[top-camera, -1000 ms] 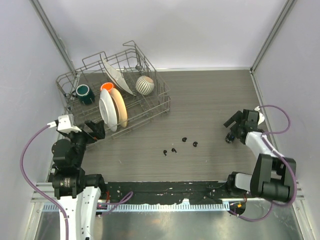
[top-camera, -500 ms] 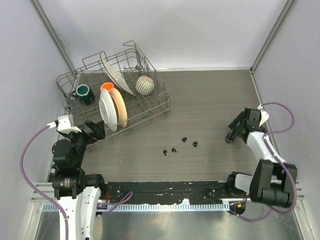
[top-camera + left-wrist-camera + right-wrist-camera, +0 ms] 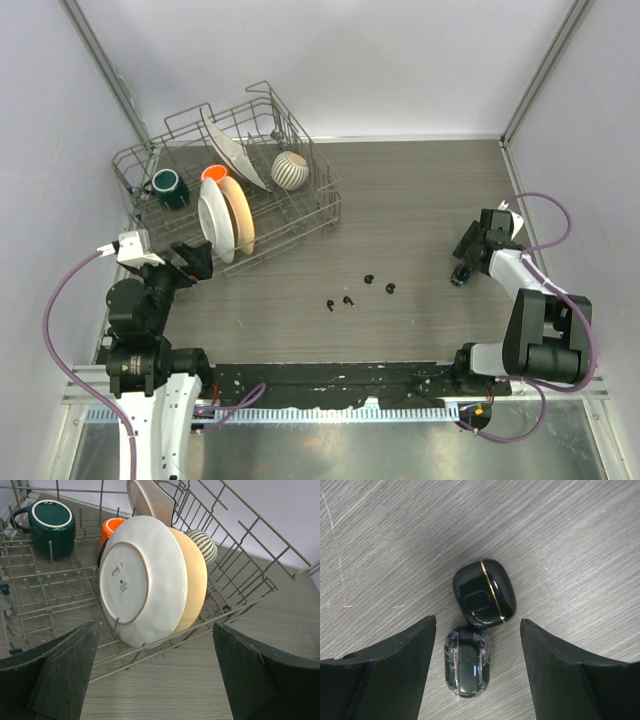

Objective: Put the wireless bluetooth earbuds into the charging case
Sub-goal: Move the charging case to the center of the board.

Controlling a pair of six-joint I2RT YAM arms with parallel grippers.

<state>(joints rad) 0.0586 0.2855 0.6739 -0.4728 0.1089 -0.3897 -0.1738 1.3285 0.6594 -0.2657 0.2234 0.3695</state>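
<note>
Several tiny black earbuds (image 3: pixel 347 299) lie loose mid-table, spread from one at the left (image 3: pixel 328 303) to one at the right (image 3: pixel 389 289). In the right wrist view two small black cases lie end to end on the table. One is a glossy charging case (image 3: pixel 484 594) with a thin gold seam. The other is a case wrapped in clear tape (image 3: pixel 467 661) with a small blue light. My right gripper (image 3: pixel 478 625) is open above them with a finger on each side, touching neither. In the top view it (image 3: pixel 466 256) hovers by the cases (image 3: pixel 459 278). My left gripper (image 3: pixel 195 258) is open and empty.
A wire dish rack (image 3: pixel 325 205) stands at the back left with a green mug (image 3: pixel 167 186), an orange cup (image 3: pixel 213 173), plates (image 3: pixel 225 215) and a striped bowl (image 3: pixel 290 170). The left wrist view faces its front rail (image 3: pixel 240 607). Walls close in on both sides.
My right wrist has turned and shifted slightly over the cases. The left gripper has stayed almost still. The earbuds and cases have not moved.
</note>
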